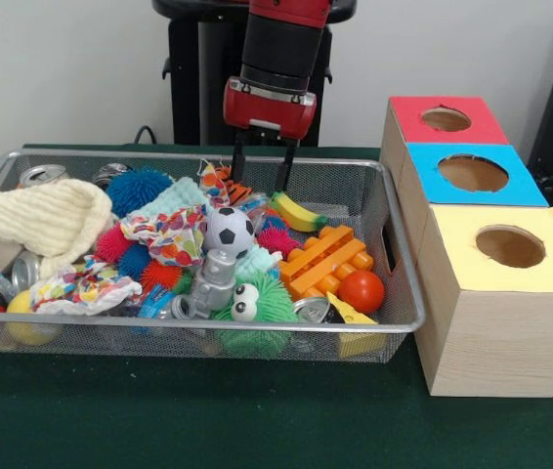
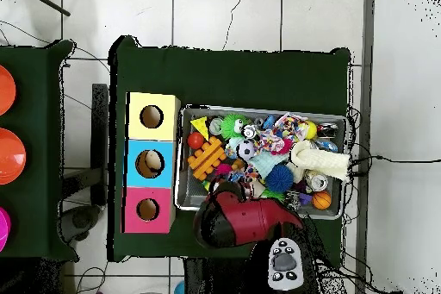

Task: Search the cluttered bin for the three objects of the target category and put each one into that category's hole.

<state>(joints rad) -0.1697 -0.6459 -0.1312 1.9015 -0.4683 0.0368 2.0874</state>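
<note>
A plain pale wall [image 1: 62, 68] stands behind a tabletop [image 1: 208, 410] covered in dark green cloth. From above, the floor [image 2: 224, 15] is light tile with dark joints. A second green table [image 2: 26, 148] sits alongside, carrying orange discs [image 2: 7, 154].

Bright, even indoor light with soft shadows; slightly soft focus throughout.

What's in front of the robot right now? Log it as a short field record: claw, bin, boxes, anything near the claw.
claw: open, hanging over the far side of the bin, holding nothing
bin: wire mesh basket, crowded with toys, cans and cloth
below claw: toy banana and striped cloth
other items: soccer ball, orange block, red ball
boxes: red hole, blue hole, yellow hole
surface: green table
</note>
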